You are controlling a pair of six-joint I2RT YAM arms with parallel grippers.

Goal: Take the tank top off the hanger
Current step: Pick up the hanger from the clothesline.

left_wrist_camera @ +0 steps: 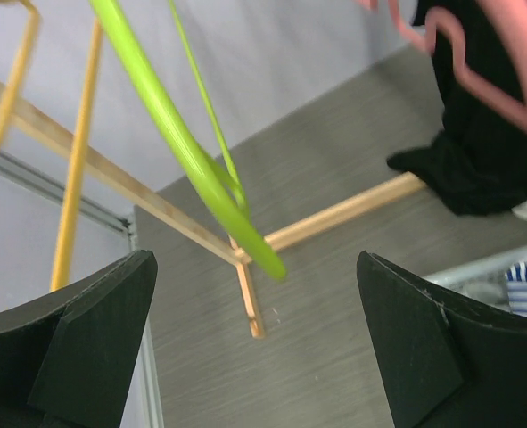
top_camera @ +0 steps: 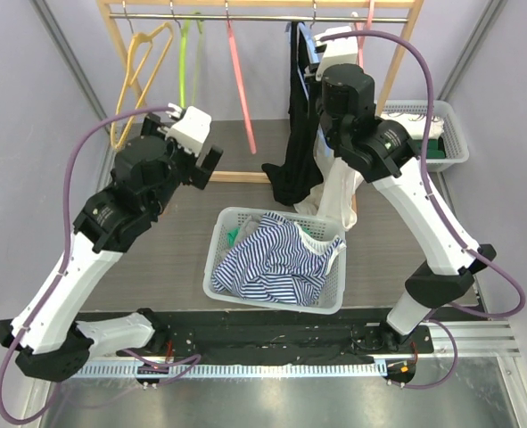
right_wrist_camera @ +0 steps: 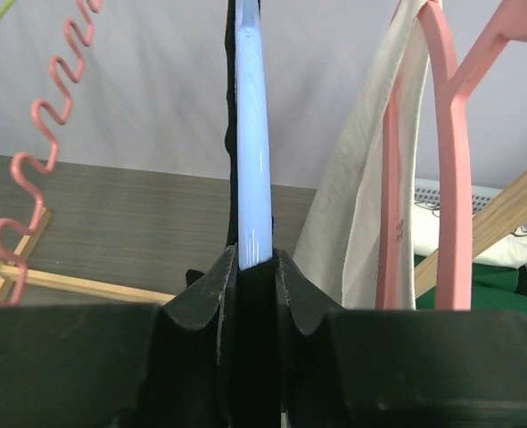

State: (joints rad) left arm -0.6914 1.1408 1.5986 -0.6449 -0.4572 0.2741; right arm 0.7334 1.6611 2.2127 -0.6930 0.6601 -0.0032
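One hold is set: my right gripper [right_wrist_camera: 254,259] clamps the pale blue hanger [right_wrist_camera: 252,134], black tank top [top_camera: 294,152] draping straight down beneath, with my left gripper [left_wrist_camera: 256,343] spread open to its left.

1 wooden rack [top_camera: 236,176] carries 5 hangers: 1 yellow hanger [left_wrist_camera: 78,152], 1 green hanger [left_wrist_camera: 174,129], 1 pale blue hanger [right_wrist_camera: 252,134] and 2 pink, the bare pink hanger [top_camera: 240,89] and the draped pink hanger [right_wrist_camera: 450,178]. 2 garments hang there, 1 black tank top [top_camera: 294,152] and 1 cream garment [top_camera: 341,192]. There are 2 white baskets, the centre basket [top_camera: 217,241] and the rear basket [top_camera: 455,134], and 2 arms, the left arm [top_camera: 67,276] and the right arm [top_camera: 424,214].
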